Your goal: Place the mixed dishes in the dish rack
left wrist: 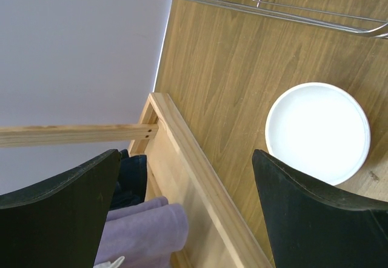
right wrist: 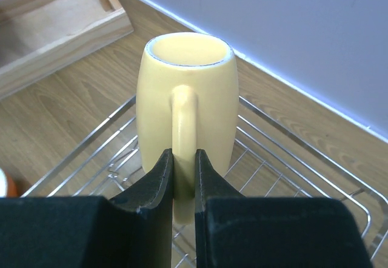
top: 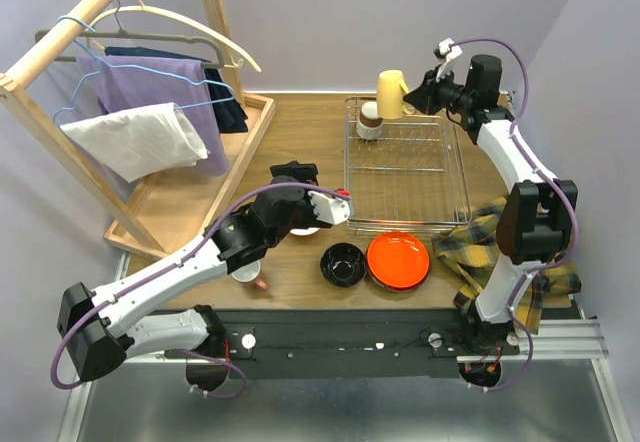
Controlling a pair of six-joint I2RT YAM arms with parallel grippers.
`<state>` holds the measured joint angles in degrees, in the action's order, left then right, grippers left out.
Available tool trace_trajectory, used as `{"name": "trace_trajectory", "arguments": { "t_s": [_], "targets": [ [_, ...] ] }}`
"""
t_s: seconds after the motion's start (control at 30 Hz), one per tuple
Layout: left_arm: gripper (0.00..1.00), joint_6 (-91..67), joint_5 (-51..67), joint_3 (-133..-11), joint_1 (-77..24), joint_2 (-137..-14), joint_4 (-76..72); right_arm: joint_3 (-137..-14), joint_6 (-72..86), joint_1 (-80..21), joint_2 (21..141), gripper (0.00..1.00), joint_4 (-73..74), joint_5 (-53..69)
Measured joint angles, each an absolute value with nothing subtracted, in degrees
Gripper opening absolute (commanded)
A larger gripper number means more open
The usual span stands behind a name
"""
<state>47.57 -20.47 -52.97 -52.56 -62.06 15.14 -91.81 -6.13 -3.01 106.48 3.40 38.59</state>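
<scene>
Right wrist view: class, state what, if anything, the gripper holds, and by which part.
The right gripper holds the yellow mug by its handle, clamped from both sides.

Nothing legible from where I stand. No word, brand, number or sign can be read on the pale yellow ceramic mug [right wrist: 188, 92], on the silver wire dish rack [top: 405, 187], or on anything else in view.
</scene>
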Motion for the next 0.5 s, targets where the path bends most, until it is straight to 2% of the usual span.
{"name": "trace_trajectory", "arguments": {
  "t_s": [0.5],
  "targets": [
    [0.99, 46.2, -20.3, -53.0, -52.6, -63.3, 16.0, -87.9, -14.1, -2.9, 111.5, 0.01, -3.4, 34.9]
  ]
}}
